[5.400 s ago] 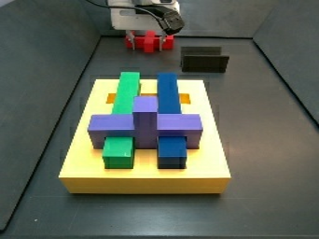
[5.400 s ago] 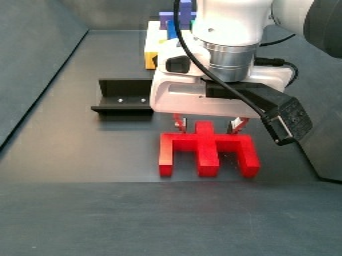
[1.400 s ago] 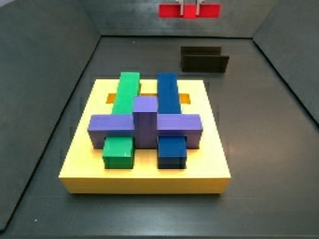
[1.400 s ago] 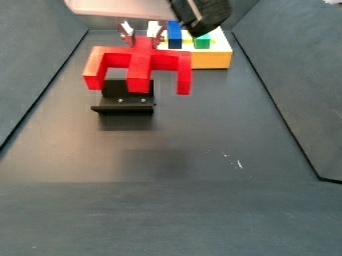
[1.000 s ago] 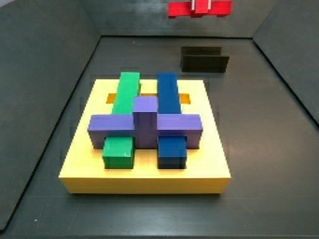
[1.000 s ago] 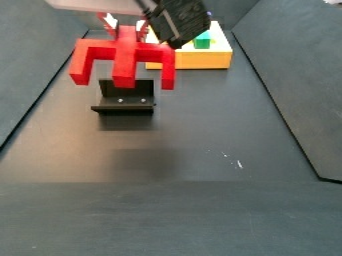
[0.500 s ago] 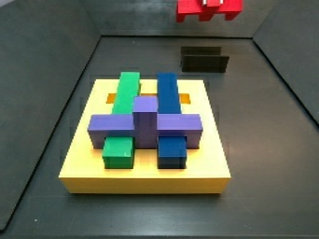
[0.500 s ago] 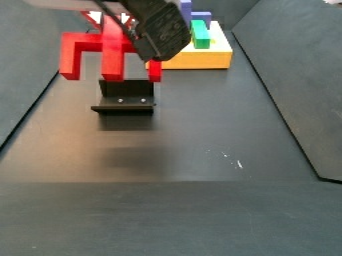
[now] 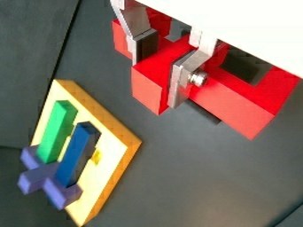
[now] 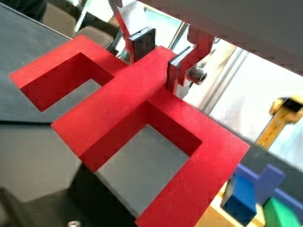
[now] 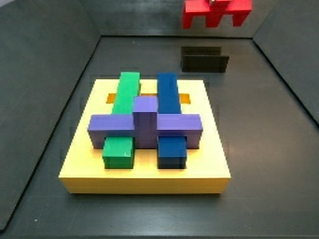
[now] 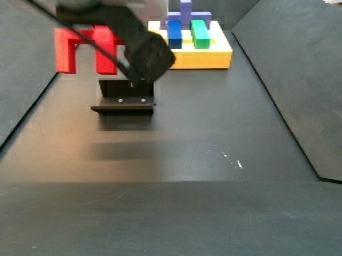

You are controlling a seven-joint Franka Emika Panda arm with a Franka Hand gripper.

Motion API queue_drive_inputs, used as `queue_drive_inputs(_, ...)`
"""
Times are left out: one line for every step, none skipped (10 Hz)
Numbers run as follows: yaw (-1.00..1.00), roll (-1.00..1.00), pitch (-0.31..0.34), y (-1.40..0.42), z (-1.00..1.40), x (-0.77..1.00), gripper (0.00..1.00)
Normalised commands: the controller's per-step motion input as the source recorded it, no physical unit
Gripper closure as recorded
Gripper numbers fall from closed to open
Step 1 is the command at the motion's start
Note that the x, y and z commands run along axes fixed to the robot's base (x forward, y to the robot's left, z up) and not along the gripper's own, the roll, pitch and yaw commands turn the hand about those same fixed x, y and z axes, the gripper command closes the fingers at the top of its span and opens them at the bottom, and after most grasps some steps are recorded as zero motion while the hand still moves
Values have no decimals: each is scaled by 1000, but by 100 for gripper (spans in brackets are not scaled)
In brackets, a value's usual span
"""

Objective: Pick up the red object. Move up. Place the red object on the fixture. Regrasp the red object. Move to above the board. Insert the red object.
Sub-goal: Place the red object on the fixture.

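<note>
My gripper [image 9: 164, 58] is shut on the middle stem of the red object [image 9: 243, 99], a three-pronged E-shaped piece, and holds it in the air, tilted. It also shows in the wrist view [image 10: 133, 120] between the gripper [image 10: 161, 55] plates. In a side view the red object [image 11: 215, 11] hangs high above the fixture [image 11: 206, 60]; in a side view it [image 12: 80, 50] hangs just above and beside the fixture [image 12: 124, 97]. The yellow board [image 11: 88, 163] carries blue, green and purple pieces.
Dark walls enclose the dark floor on the sides and back. The board stands at the far end in a side view [image 12: 210, 57]. In a wrist view the board [image 9: 110, 164] lies beside the held piece.
The gripper has carried the red object sideways over the fixture and turned it, so its prongs now point downward. The board and fixture have not moved.
</note>
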Motion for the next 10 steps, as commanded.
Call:
queue_drive_inputs(-246,-329,0,-40,-463,-11,100)
queue_drive_inputs(-54,-43,0,-57,-577,-9,100)
queue_drive_inputs(-11,229,106,-91,-563,-54,100)
queue_drive_inputs(-31,566,206,-197,-574,-23,100)
queue_drive_inputs(0,654,211,-231,-543,0,100)
queue_drive_inputs(0,623,237,-206,-511,0,100)
queue_drive_inputs(0,369,157,-109,-374,0,100)
queue_drive_inputs(0,54,-23,0,-240,-57,100)
queue_drive_inputs(0,-103,-231,0,-214,-120,100)
queue_drive_inputs(11,-109,-177,0,-66,-3,100)
